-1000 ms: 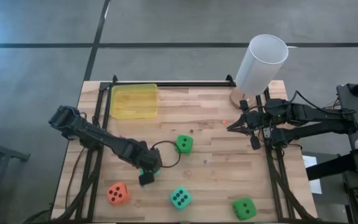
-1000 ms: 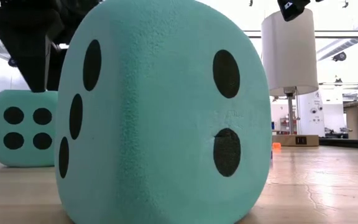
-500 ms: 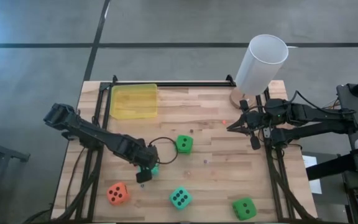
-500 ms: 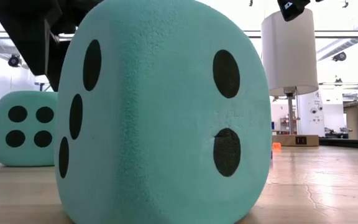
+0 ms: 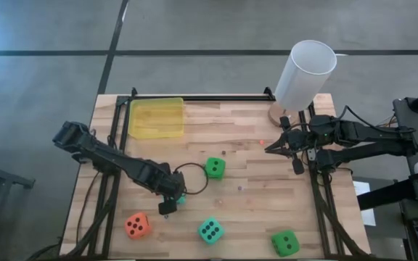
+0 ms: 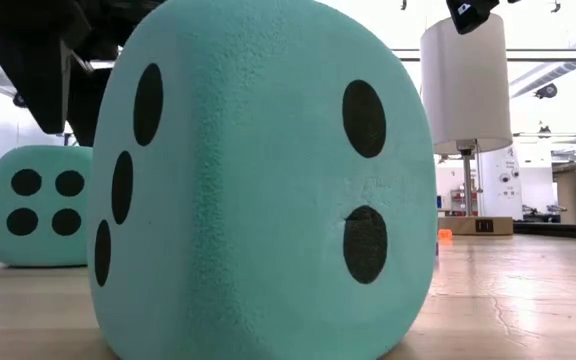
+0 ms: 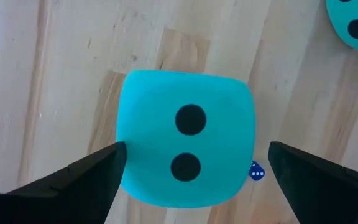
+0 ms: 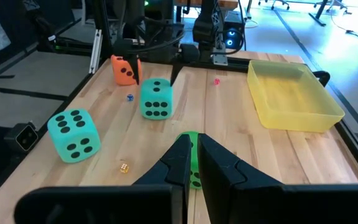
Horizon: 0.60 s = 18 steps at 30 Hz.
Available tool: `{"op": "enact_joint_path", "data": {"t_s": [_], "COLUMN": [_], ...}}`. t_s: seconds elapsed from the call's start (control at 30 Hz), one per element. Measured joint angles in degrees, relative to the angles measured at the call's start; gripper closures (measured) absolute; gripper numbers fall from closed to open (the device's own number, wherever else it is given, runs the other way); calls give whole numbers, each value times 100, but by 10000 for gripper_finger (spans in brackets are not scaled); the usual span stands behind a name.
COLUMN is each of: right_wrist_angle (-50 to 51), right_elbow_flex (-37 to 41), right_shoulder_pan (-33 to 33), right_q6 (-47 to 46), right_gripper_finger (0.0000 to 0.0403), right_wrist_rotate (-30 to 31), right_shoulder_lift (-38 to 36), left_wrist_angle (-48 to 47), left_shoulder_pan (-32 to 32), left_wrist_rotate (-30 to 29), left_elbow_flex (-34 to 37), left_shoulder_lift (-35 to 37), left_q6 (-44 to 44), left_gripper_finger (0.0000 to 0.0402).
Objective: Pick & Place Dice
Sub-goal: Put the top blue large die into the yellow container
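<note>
Left wrist view: left gripper [image 7: 191, 171] hangs over the teal die [image 7: 186, 146] at frame centre, jaws apart, straddling it. One finger [image 7: 98, 174] grazes its edge; closing off-centre could nudge it away.

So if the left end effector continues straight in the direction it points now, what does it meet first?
Most likely the teal die lying directly under the open left end effector, between its fingers; how much gap remains is unclear.
</note>
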<state>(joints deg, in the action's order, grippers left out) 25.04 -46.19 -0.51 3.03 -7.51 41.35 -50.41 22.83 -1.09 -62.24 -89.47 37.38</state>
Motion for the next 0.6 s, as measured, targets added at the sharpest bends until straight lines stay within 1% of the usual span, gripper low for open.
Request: {"op": "enact_joint_path", "data": {"t_s": [0.17,0.27,0.5,0.6], "right_wrist_angle": [0,0,0,0], "right_elbow_flex": [0,1,2,2], "right_shoulder_pan": [0,0,1,1], "right_q6": [1,0,0,0], "right_gripper_finger": [374,374,374,374], "right_wrist_rotate": [0,1,2,1], "right_shoulder_lift": [0,0,0,1], "left_wrist_angle": [-18,-9,-137,-192], "left_shoulder_pan": [0,0,0,0], "left_wrist_rotate": [-196,-211,-189,-311], "left_elbow_flex": [51,60,-115,-172], "left_shoulder_lift": [0,0,0,0], "left_q6": [15,14,-3,-9], "left_gripper_finger": [3,3,3,3]}}
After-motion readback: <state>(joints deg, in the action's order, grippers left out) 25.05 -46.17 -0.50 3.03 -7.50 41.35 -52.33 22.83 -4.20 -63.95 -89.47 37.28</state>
